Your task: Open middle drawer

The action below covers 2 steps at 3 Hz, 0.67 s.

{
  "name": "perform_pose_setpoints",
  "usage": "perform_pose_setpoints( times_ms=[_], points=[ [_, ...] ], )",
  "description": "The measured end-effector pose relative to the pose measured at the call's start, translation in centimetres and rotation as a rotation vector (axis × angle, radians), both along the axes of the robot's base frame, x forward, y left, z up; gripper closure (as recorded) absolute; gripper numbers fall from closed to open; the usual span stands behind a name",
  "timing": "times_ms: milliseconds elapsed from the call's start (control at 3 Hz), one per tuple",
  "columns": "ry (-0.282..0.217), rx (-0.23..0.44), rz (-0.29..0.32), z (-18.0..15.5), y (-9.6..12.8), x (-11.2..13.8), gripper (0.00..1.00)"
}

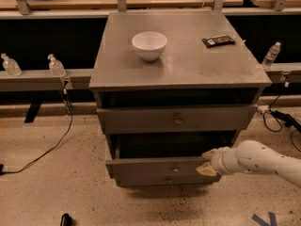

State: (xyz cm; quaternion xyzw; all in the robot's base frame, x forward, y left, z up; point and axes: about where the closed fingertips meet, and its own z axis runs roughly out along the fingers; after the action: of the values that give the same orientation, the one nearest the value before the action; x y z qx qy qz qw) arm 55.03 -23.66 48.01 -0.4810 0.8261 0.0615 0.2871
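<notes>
Tool (206,162): my tips apart at the middle drawer's (155,167) right front edge.
Drawer: flat grey wood, pulled out; floor (141,206) open ahead.

Gripper (205,162) crowds middle drawer (150,167) at right; left front free.

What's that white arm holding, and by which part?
The gripper is against the right end of the middle drawer front, at its top edge, away from the knob; whether it actually clamps it cannot be told.

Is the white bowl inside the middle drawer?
No, the white bowl sits on the cabinet top; the gripper is at the middle drawer front.
</notes>
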Motion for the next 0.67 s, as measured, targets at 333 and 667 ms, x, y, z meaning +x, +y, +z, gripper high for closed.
perform_pose_setpoints(
  times_ms=[333,667],
  points=[
    [0.014,-0.047,0.06,-1.9,-0.6,1.5,0.48],
    [0.05,-0.069,0.108,-3.0,-0.8,2.4,0.45]
  ],
)
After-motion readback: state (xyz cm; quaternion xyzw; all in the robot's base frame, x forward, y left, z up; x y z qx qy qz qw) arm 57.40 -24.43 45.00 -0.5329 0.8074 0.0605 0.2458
